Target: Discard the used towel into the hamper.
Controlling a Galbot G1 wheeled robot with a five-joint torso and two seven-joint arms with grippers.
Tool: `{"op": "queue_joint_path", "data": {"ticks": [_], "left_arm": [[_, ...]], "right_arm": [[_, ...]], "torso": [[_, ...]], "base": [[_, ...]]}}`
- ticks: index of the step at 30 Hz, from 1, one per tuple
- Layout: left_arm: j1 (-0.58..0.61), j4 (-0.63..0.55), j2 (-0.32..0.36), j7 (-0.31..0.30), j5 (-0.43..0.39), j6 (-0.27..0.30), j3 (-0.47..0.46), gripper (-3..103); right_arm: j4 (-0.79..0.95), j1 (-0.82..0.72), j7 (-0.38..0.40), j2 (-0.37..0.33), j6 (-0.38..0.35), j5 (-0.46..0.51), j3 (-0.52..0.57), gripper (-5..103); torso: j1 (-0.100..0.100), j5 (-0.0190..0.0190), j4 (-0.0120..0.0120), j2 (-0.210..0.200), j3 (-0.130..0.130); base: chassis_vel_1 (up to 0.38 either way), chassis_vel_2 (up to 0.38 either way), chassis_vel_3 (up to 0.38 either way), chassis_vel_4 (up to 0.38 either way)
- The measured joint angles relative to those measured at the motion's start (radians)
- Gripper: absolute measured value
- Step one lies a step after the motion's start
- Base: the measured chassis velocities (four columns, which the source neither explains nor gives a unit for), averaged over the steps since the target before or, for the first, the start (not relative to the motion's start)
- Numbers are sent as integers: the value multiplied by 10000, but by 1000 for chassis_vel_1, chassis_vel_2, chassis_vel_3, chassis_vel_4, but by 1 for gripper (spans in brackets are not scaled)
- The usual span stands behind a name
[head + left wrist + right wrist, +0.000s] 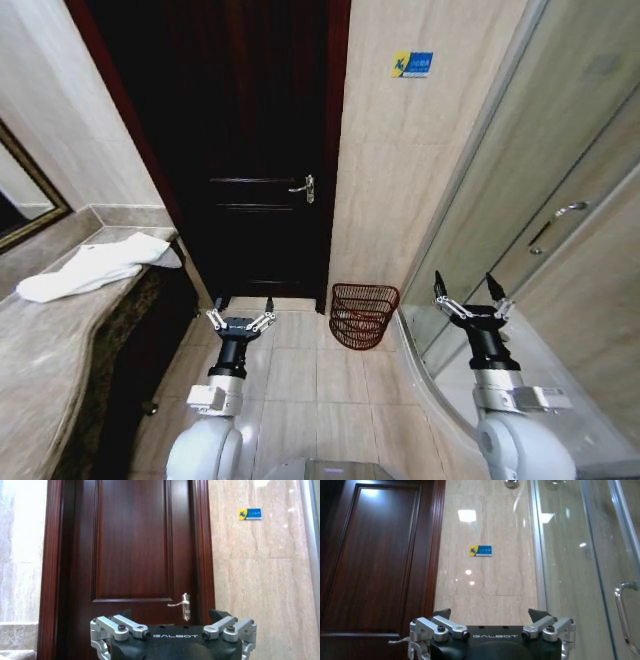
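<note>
A white towel (92, 267) lies crumpled on the stone counter (40, 350) at the left of the head view. The hamper (362, 314), a small dark red wire basket, stands on the floor against the beige wall, right of the door. My left gripper (240, 318) is held up, open and empty, over the tiled floor in front of the door, well right of the towel. On the right, my right gripper (470, 296) is raised beside the glass shower wall, also open and empty. Both wrist views show spread fingers (122, 627) (442, 627) with nothing between them.
A dark wooden door (250, 150) with a metal handle (305, 187) is straight ahead. The curved glass shower enclosure (560, 230) fills the right side. A framed mirror (25, 205) hangs above the counter. Open tiled floor (300, 370) lies between the arms.
</note>
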Motion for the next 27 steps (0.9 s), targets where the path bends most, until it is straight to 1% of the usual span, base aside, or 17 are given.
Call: {"op": "queue_joint_path", "data": {"ticks": [5,14,27], "left_arm": [[1,4,0,-49,-67,28,31,100],[-1,2,0,-135,-119,60,30,100],[30,-71,0,-161,-86,83,-50,100]], "right_arm": [[-75,17,8,-10,158,25,33,100],[-126,38,-85,-20,236,149,62,100],[-133,16,-72,-36,237,163,116,100]], "torso": [[-14,1,-2,3,-4],[-13,1,-1,3,-4],[-9,1,-1,3,-3]], "base": [[0,0,0,0],[18,-12,-10,17],[59,70,73,63]]}}
